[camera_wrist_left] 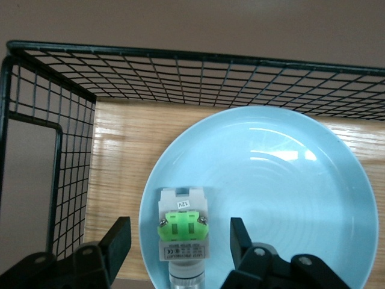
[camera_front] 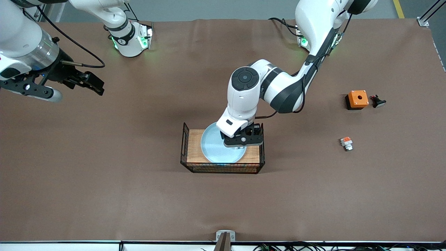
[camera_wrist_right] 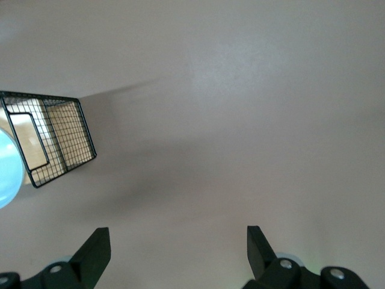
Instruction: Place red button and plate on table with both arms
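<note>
The pale blue plate [camera_front: 212, 148] lies on a wooden board [camera_front: 193, 146] with black wire-mesh ends, in the middle of the brown table [camera_front: 139, 202]. In the left wrist view the red button [camera_wrist_left: 182, 235], a white-grey module with a green tab, lies on the plate [camera_wrist_left: 283, 192] near its rim. My left gripper [camera_front: 244, 140] is low over the plate; it [camera_wrist_left: 180, 242] is open, one finger on each side of the button, not touching it. The hand hides the button in the front view. My right gripper [camera_front: 91, 83] is open and empty [camera_wrist_right: 177, 235], up over bare table toward the right arm's end.
An orange square box [camera_front: 357, 99] and a small dark part [camera_front: 378, 101] sit toward the left arm's end. A tiny module with an orange tab [camera_front: 346, 143] lies nearer the front camera. The mesh walls [camera_wrist_left: 180, 75] rise at the board's ends; the rack also shows in the right wrist view [camera_wrist_right: 54, 138].
</note>
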You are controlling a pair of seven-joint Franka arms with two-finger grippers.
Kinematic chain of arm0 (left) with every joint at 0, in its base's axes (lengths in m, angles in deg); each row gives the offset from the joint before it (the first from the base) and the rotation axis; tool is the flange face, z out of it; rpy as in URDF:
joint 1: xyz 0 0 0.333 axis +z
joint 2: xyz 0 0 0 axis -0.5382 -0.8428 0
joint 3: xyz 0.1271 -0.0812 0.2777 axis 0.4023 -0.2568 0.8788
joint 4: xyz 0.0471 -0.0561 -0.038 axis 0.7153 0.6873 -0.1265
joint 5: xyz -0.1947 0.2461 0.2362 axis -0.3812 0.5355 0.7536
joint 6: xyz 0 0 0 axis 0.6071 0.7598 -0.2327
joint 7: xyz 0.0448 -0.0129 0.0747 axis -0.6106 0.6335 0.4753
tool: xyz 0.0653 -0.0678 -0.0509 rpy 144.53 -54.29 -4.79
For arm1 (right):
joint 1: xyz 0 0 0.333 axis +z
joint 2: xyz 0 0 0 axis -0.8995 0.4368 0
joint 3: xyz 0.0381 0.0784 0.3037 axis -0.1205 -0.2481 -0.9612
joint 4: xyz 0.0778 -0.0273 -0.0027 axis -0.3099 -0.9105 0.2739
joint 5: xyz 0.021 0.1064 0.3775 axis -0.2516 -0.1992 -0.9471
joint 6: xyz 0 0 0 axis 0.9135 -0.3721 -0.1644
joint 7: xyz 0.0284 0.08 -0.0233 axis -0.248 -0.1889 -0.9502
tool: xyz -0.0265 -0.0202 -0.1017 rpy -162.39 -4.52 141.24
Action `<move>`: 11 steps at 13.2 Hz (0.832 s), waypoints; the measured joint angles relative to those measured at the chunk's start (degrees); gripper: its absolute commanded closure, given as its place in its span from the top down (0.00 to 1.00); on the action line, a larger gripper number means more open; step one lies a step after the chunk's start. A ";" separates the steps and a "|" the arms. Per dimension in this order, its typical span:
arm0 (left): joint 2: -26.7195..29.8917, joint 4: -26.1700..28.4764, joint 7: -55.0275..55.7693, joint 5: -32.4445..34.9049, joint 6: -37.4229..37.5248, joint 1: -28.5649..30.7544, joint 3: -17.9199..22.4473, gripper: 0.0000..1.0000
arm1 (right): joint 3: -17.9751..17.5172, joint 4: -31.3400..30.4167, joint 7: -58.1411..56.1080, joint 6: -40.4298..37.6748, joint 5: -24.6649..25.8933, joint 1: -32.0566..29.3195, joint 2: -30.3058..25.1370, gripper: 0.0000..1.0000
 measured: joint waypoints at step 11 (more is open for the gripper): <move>-1.75 -0.03 0.00 0.01 -1.99 -0.81 0.05 0.61 | -0.10 0.00 16.57 2.29 0.06 11.74 0.42 1.00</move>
